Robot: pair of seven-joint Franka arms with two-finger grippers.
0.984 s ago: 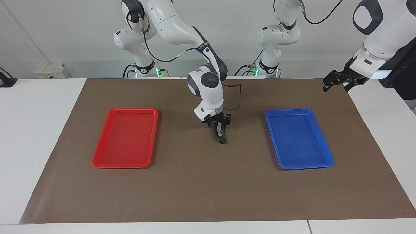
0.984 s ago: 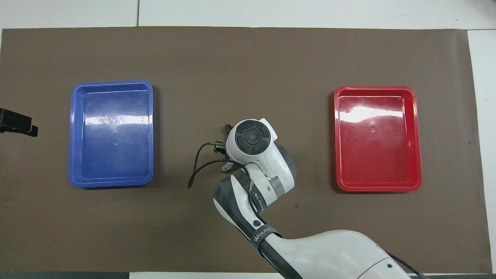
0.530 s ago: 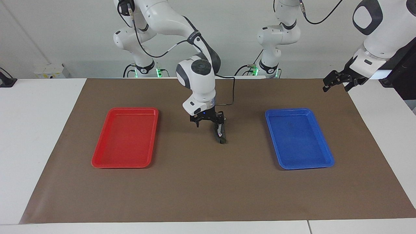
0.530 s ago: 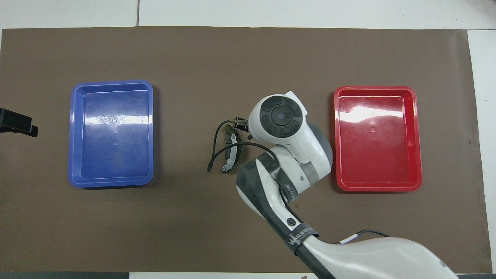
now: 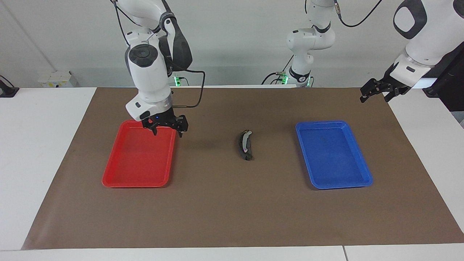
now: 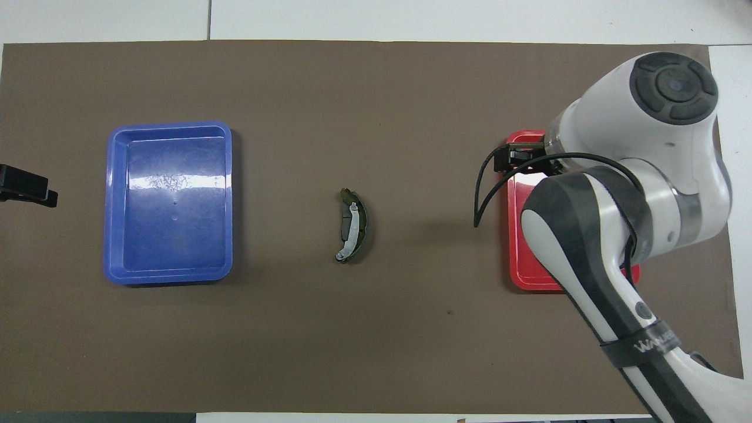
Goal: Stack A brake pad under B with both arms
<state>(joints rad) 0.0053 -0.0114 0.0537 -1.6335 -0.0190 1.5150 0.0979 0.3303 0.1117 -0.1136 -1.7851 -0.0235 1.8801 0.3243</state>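
Observation:
The B pad point(image 5: 247, 140), a thin black crescent with a silvery strip, lies on top of the A brake pad point(image 5: 240, 146) at the middle of the brown mat. In the overhead view B's strip point(image 6: 351, 229) covers most of A point(image 6: 365, 221), which shows as a dark edge beside it. My right gripper point(image 5: 167, 130) is open and empty, up in the air over the red tray's corner; in the overhead view the right gripper point(image 6: 523, 160) is mostly hidden by its arm. My left gripper point(image 5: 374, 97) waits, open and empty, over the mat's edge at the left arm's end point(image 6: 26, 188).
A red tray point(image 5: 139, 183) lies toward the right arm's end, partly covered by the arm in the overhead view point(image 6: 517, 235). A blue tray point(image 5: 333, 156) lies toward the left arm's end point(image 6: 170, 200). Both hold nothing. White table surrounds the brown mat point(image 5: 232, 210).
My right gripper has let go of B on top of A, risen, and swung away to over the red tray. The stacked pads stay put. The left arm has not moved.

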